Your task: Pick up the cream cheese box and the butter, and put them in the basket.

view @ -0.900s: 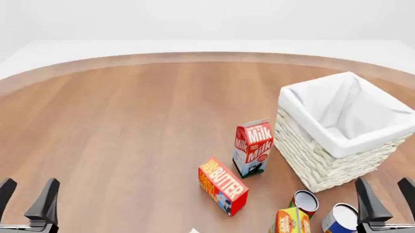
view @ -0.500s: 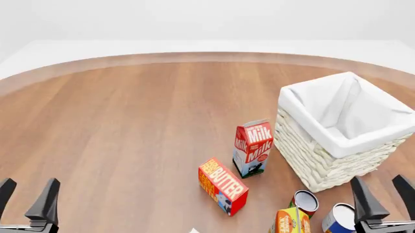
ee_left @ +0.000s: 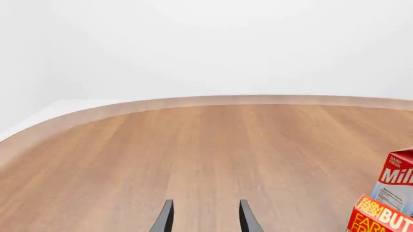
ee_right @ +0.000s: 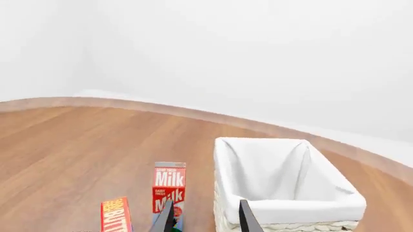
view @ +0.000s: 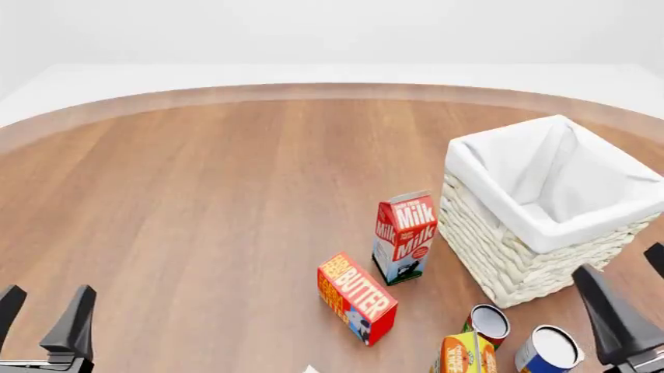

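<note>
The butter (view: 356, 298) lies on the wooden table near the front, a red-orange box with yellow lettering; it also shows as butter (ee_left: 380, 218) and butter (ee_right: 116, 215) in the wrist views. The basket (view: 487, 233), woven with a white lining, stands at the right, and its rim is seen as basket (ee_right: 310, 210) straight ahead of the right gripper. My left gripper (view: 42, 317) is open at the front left corner, far from the butter, holding nothing. My right gripper (view: 635, 299) is open beside the basket's near corner, also holding nothing. The cream cheese box is out of view.
A red-white milk carton (view: 405, 237) stands between the butter and the basket. Two open cans (view: 486, 320) (view: 548, 350) and an orange-yellow carton (view: 464, 353) crowd the front right. A small white sliver (view: 309, 368) shows at the bottom edge.
My right gripper has shifted to the right and slightly up, tilting outward beside the basket. The left gripper and all objects have stayed put.
</note>
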Available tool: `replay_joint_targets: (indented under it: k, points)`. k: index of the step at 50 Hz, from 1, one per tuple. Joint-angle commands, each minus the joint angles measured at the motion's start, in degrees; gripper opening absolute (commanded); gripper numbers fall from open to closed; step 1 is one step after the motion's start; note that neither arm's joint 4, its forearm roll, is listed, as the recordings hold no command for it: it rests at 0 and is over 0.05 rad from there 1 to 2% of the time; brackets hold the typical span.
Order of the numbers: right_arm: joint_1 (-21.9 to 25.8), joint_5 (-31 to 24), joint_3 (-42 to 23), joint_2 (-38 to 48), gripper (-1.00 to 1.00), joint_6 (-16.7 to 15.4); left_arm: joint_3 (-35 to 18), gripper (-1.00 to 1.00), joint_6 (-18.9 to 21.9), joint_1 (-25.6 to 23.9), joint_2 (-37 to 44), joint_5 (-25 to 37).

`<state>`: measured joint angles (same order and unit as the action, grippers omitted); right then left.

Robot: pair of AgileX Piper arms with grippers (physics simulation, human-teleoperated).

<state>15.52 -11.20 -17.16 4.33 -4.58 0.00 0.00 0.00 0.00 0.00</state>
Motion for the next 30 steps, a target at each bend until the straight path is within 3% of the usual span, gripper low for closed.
replay_joint_targets:
  k: [1, 6, 11, 15, 17, 30]
  points:
    - [6.9, -3.7, -8.4, 5.2, 1.00, -2.0, 0.0, 1.00, 0.0, 0.0, 0.0, 0.0]
    - [8.5, -3.1, -9.1, 7.4, 1.00, -1.9, 0.0, 1.00, 0.0, 0.0, 0.0, 0.0]
    - [11.1, -5.0, -14.3, 13.8, 1.00, -0.1, 0.0, 1.00, 0.0, 0.0, 0.0, 0.0]
    - [12.7, -5.9, -16.9, 16.1, 1.00, -0.7, 0.0, 1.00, 0.0, 0.0, 0.0, 0.0]
    - [14.7, -6.1, -17.8, 16.9, 1.00, -3.7, 0.0, 1.00, 0.0, 0.0, 0.0, 0.0]
    - [20.8, -6.9, -24.0, 29.0, 1.00, -3.2, 0.0, 1.00, 0.0, 0.0, 0.0, 0.0]
